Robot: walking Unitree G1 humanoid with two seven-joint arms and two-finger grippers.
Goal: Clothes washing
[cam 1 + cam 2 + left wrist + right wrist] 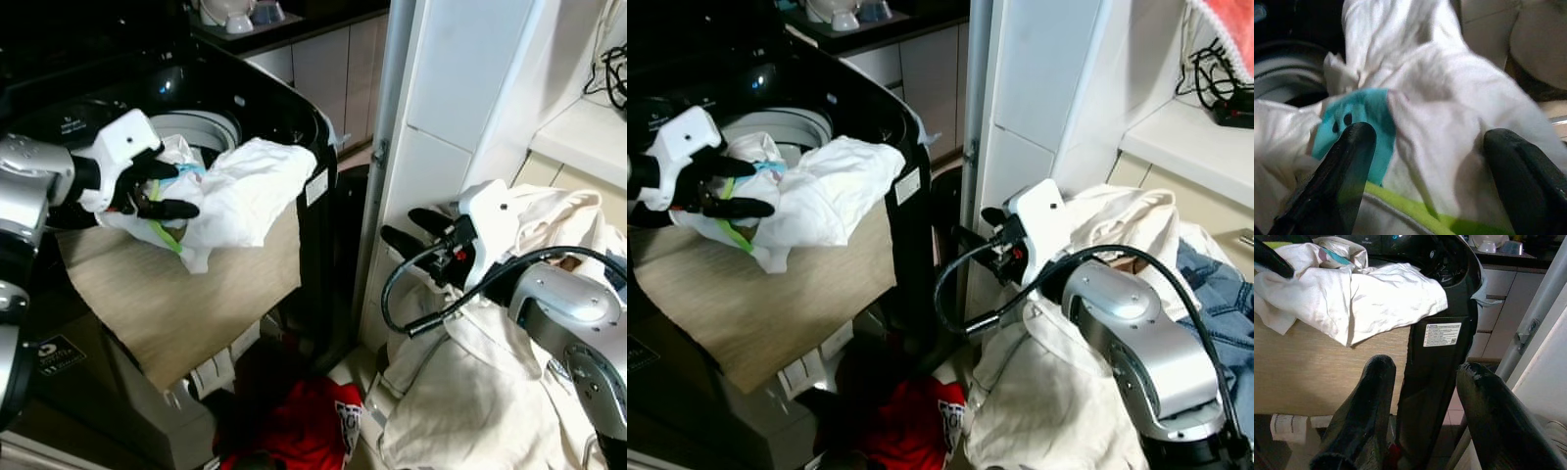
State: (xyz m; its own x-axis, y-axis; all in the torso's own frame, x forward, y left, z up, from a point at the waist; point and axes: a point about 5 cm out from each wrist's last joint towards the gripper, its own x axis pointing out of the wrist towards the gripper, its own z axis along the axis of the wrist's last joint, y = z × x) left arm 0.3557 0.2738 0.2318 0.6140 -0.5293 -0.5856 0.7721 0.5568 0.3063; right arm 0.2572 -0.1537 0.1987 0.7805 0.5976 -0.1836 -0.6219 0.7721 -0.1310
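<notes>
Left gripper point(157, 191) spread wide on white shirt point(245, 191) at washer drum point(201, 127) rim, drum just behind; right gripper point(411, 230) open, empty, well apart.

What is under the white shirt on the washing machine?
Under the white shirt lies a tan board, at the washing machine front. The left claw covers part; deeper underneath is hidden.

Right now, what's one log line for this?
left gripper: open around white shirt at washer rim | right gripper: open, empty
</notes>
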